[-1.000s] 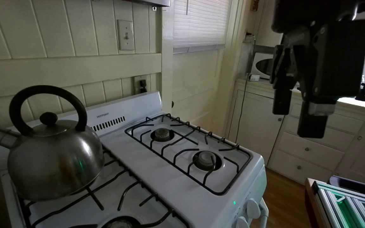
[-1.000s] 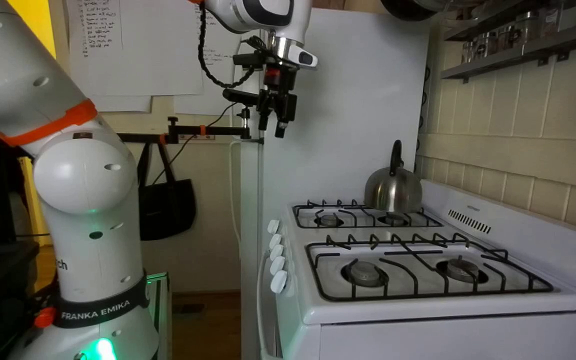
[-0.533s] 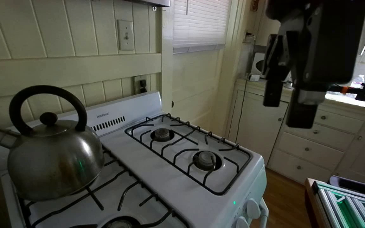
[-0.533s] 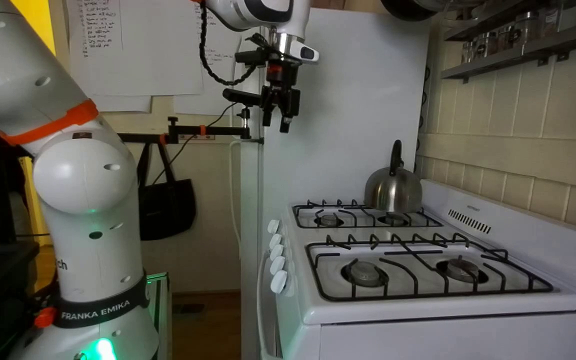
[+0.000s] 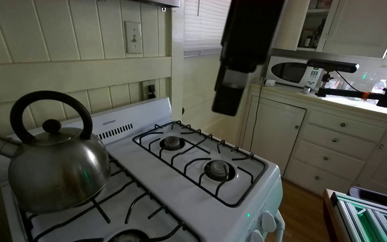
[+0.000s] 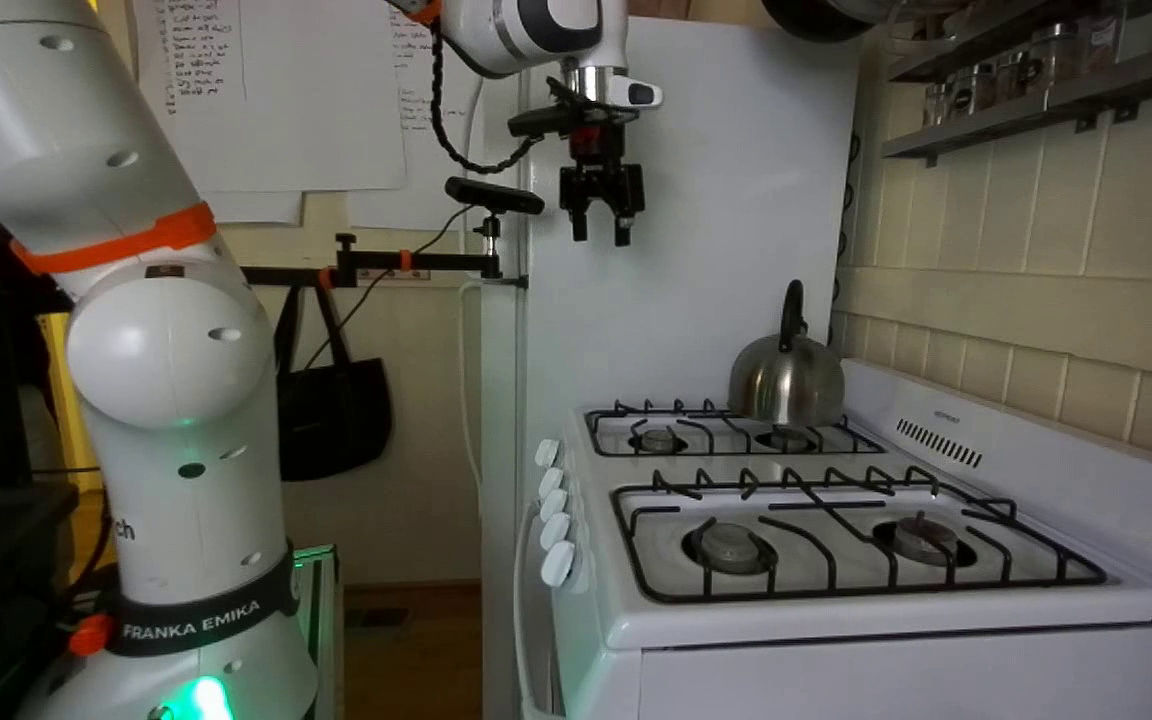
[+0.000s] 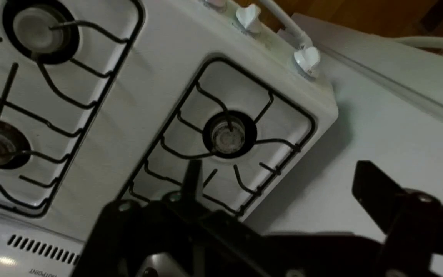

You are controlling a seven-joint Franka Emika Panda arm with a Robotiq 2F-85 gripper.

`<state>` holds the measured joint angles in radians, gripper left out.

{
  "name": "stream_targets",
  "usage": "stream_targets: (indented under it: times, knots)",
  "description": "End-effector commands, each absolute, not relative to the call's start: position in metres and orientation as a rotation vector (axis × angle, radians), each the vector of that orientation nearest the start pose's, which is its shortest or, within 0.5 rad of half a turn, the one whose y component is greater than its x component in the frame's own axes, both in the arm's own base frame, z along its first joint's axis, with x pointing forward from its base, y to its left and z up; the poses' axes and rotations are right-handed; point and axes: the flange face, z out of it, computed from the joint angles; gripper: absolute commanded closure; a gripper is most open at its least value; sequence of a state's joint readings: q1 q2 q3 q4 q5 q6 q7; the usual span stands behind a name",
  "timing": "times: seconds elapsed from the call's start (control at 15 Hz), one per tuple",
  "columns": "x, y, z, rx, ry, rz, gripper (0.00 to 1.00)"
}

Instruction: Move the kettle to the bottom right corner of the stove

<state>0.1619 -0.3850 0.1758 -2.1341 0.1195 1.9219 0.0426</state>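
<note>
The shiny steel kettle (image 5: 59, 171) with its black loop handle stands upright on the stove's back burner nearest the tall white panel; it also shows in an exterior view (image 6: 786, 385). Only a small bit of it shows in the wrist view. The white stove (image 5: 170, 191) has black grates; its top also shows in the wrist view (image 7: 129, 92). My gripper (image 6: 601, 240) is open and empty, pointing down, well above the kettle and on the knob side of it. In the wrist view my two fingers (image 7: 279, 162) are wide apart. In an exterior view only one finger (image 5: 228, 97) shows clearly.
A tall white panel (image 6: 696, 200) stands beside the kettle's end of the stove. A camera on a bracket (image 6: 494, 196) is close to my gripper's left. The stove's back panel (image 6: 1046, 450) and the wall are behind the kettle. Shelves with jars (image 6: 1046, 105) hang above.
My gripper has moved towards the stove, right and slightly up in an exterior view, and has turned so both fingers show side by side there. The kettle has not moved.
</note>
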Motion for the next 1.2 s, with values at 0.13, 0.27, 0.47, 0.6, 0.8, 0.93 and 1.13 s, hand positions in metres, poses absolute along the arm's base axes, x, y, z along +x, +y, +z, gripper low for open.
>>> stream_targets:
  times: [0.13,0.27,0.47,0.6,0.8,0.93,1.13]
  knots:
    - [0.445,0.172,0.573,-3.018,-0.399,-0.285,0.0]
    - [0.45,0.173,0.571,-3.018,-0.403,-0.28,0.0]
    - [0.451,0.173,0.571,-3.017,-0.404,-0.281,0.0]
    - [0.451,0.173,0.572,-3.017,-0.404,-0.281,0.0]
    - [0.461,0.182,0.571,-3.006,-0.38,-0.32,0.0]
    - [0.474,0.188,0.573,-2.994,-0.366,-0.387,0.0]
    - [0.494,0.198,0.579,-2.966,-0.359,-0.493,0.0]
